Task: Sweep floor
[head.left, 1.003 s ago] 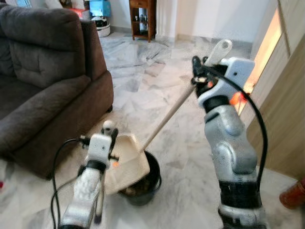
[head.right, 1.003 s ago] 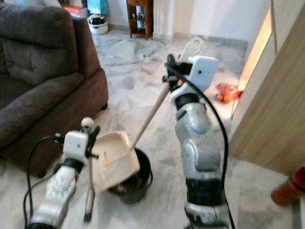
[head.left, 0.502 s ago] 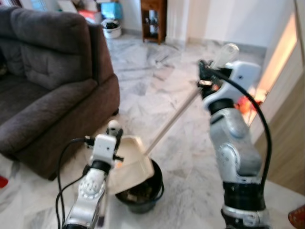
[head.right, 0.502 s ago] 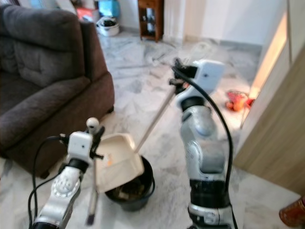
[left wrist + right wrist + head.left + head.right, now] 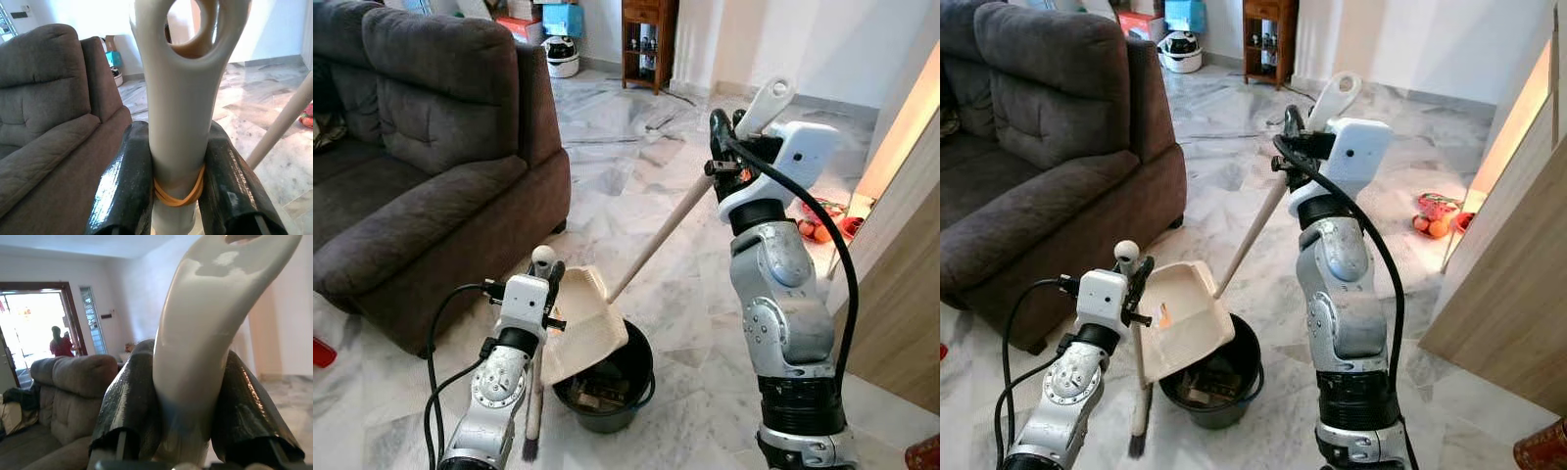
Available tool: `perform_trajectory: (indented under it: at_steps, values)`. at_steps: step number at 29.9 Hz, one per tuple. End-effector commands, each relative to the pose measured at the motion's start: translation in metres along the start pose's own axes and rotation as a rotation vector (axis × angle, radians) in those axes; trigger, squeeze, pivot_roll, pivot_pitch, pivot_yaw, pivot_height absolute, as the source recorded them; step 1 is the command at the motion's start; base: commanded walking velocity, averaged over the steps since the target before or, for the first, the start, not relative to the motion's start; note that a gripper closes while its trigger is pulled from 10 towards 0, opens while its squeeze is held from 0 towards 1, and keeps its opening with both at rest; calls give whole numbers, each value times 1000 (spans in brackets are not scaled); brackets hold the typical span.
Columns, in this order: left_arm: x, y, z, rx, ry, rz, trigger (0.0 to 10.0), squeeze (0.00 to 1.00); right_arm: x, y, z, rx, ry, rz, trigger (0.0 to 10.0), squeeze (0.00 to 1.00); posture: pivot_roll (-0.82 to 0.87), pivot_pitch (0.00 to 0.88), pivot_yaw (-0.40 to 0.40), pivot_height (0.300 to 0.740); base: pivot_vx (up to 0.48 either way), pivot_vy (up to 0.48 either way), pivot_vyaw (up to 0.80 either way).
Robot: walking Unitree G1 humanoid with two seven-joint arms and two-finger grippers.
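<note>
Grey sofa [image 5: 411, 157], wooden shelf [image 5: 646, 39]

On or above the marble floor [image 5: 636, 186] there are one black bucket [image 5: 607, 377], one cream dustpan [image 5: 582, 333] with its long handle, one small brush [image 5: 536, 382], one dark sofa [image 5: 421, 166], one wooden cabinet [image 5: 646, 39] and two pincers (left [image 5: 178, 196], right [image 5: 190, 406], each clamped on a handle).

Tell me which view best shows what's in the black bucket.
The right eye view: it looks down into the black bucket, showing debris at the bottom under the tilted dustpan. The left eye view shows it too, more covered by the dustpan. The wrist views look along the handles instead.
</note>
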State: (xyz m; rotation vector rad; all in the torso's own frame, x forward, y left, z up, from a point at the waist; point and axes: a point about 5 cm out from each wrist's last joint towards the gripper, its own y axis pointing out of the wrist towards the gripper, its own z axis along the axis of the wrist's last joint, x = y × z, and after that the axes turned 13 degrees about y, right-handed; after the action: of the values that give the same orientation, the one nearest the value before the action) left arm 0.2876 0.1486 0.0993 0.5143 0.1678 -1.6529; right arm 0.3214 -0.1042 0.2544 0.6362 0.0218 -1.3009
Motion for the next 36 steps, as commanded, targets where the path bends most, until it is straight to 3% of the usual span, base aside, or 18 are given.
perform_trajectory:
  at_steps: [1, 8, 13, 25, 36]
  values:
    - [-2, 2, 8, 49, 8, 6, 10000, 0, -14, -1, 14, 97, 13, 60, 10000, 0, 111, 0, 40, 740, 0, 0, 0]
    - [-1, 2, 8, 49, 7, 7, 10000, 0, -24, -6, 6, 98, -26, 131, 10000, 0, 109, 0, 39, 740, 0, 0, 0]
    - [-1, 2, 9, 51, 6, 8, 10000, 0, -33, -14, -6, 77, -110, 228, 10000, 0, 111, 0, 37, 740, 0, 0, 0]
    - [0, 1, 9, 54, 12, 4, 10000, 0, -51, -26, -17, 82, -123, 356, 10000, 0, 110, 0, 35, 740, 0, 0, 0]
    - [1, 1, 9, 58, 16, -1, 10000, 0, -62, -36, -24, 119, -223, 448, 10000, 0, 111, 0, 32, 740, 0, 0, 0]
